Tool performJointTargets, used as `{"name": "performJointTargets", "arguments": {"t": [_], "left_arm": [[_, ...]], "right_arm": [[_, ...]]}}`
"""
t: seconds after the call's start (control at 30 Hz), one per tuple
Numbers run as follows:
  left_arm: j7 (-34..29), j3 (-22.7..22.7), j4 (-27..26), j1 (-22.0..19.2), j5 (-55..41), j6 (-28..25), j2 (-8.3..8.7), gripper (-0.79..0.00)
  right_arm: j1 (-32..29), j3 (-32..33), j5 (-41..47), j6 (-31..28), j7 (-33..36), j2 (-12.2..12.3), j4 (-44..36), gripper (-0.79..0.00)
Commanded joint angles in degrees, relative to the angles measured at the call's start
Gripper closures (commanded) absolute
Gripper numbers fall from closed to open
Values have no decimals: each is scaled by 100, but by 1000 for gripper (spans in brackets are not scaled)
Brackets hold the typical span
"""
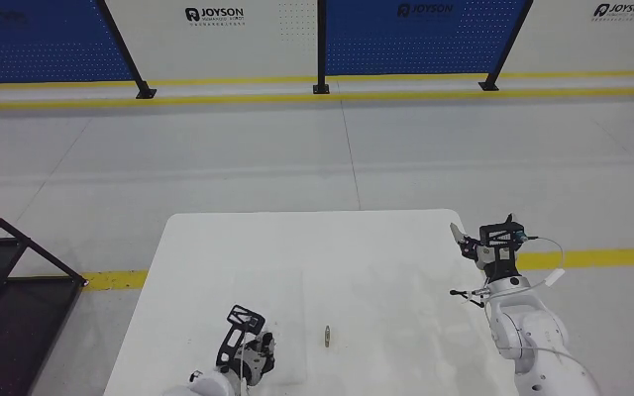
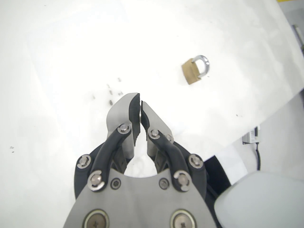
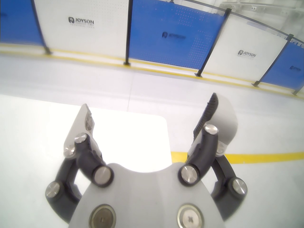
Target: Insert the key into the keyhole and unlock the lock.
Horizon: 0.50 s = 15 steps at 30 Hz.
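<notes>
A small brass padlock with a silver shackle stands on its narrow side edge on the white table, ahead of and to one side of my left gripper. That gripper hovers low over the table with its pads pressed together, and a thin grey metal sliver, seemingly the key, sits edge-on between them. From above, the padlock rests near the table's front middle, just right of the left gripper. My right gripper is open and holds nothing, raised at the table's right edge.
The white table is bare apart from the padlock and some small grey specks near the left gripper. Its rounded far corner lies under the right gripper. Beyond it are a grey floor with yellow lines and a blue and white fence.
</notes>
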Motion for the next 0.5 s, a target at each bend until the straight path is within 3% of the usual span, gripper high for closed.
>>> {"name": "performJointTargets", "arguments": {"t": [0.0, 0.23, 0.37, 0.47], "left_arm": [[531, -280, 90, 258, -118, -542, 44, 0], [2288, -944, 539, 755, -156, -1909, 149, 0], [2619, -1160, 858, 760, -369, -2486, 193, 0], [2628, -1186, 899, 732, -429, -2537, 198, 0]], "right_arm": [[0, 0, 0, 0, 0, 0, 0, -785], [-239, -152, -135, -441, -53, 1, -114, -785], [-639, -686, -618, -841, -116, -11, -529, -785], [-830, -1258, -1067, -1233, 3, -21, -704, -785]]}}
